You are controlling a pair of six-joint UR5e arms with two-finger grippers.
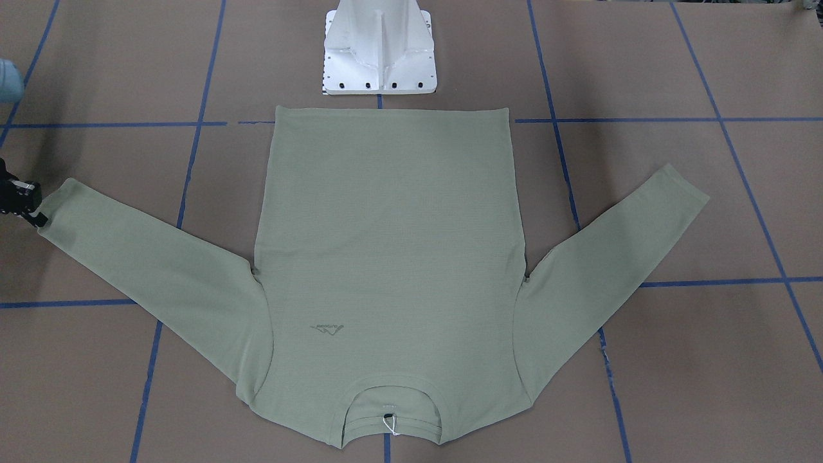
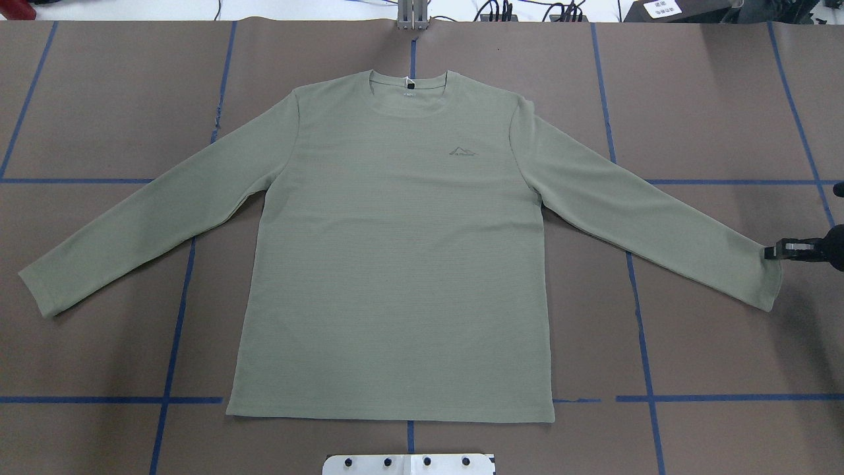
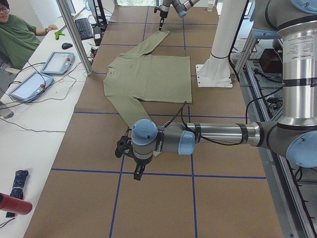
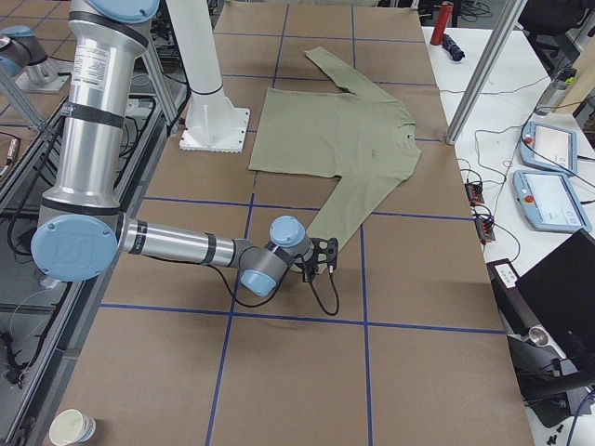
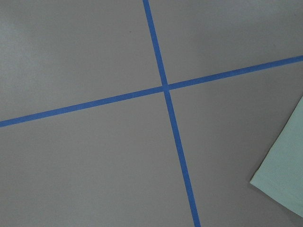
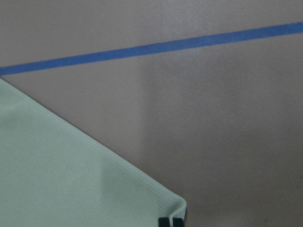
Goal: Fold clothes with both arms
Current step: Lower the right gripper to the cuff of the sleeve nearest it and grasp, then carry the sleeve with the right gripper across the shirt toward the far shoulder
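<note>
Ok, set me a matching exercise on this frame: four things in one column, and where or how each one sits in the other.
Things:
1. shirt
2. right gripper
3. pedestal base
4. tag loop

Places or states:
a. inside the collar
b. at the corner of a sleeve cuff
c. spread flat, logo side up
d. just beyond the hem

Pairs: 1-c, 2-b, 3-d, 4-a
</note>
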